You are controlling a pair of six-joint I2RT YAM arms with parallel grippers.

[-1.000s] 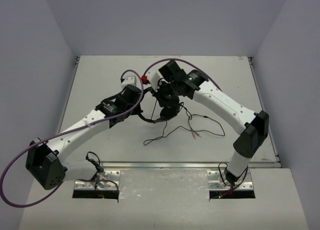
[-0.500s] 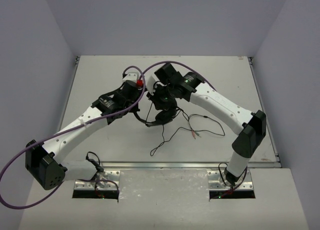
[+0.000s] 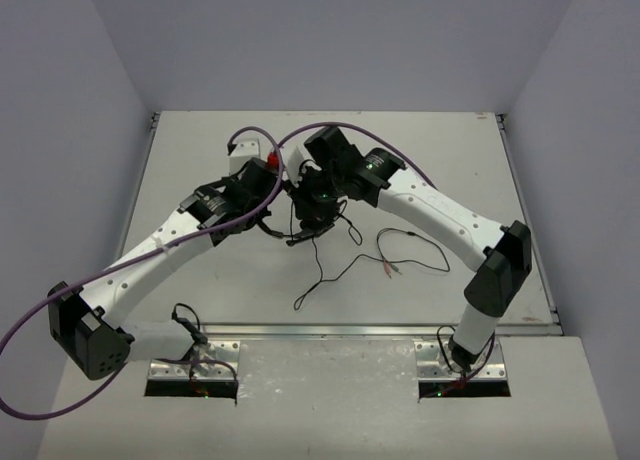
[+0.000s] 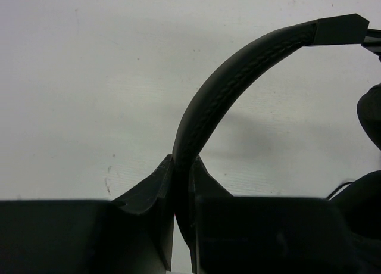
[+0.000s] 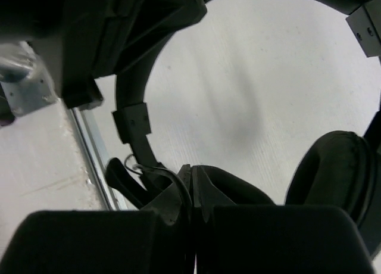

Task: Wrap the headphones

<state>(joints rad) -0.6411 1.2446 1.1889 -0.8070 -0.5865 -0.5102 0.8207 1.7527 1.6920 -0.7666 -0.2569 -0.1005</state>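
Table: both arms reach to one spot, mid-table and toward the far side.

Headphones: carried between the two grippers and, judging by the shadow under them in the wrist views, off the surface.

Left gripper: closed narrow on the headband. The band rises from between the fingers and arcs off to the upper right of that view, so the arc's plane stands about square to the jaw faces. Firm hold, by the look of it.

Right gripper: fingers drawn to a slit, just in front of the near ear cup. A thin loop of cable sits just left of the tips. Whether anything is pinched in the slit, I cannot tell. The headband arcs above this gripper, and the left gripper's bulk fills the upper left.

Cable: drops from the headphones toward the arm bases and lies loose on the table on the near side of both grippers. Its long run trails toward the right arm's side and ends in the plug tips, well apart from both tools.

Judgement: left is the anchor. The right gripper is nearer the cable's root and its slack, so winding falls to it. Slack lies below and behind its fingers, so it must drop toward the bases to gather.
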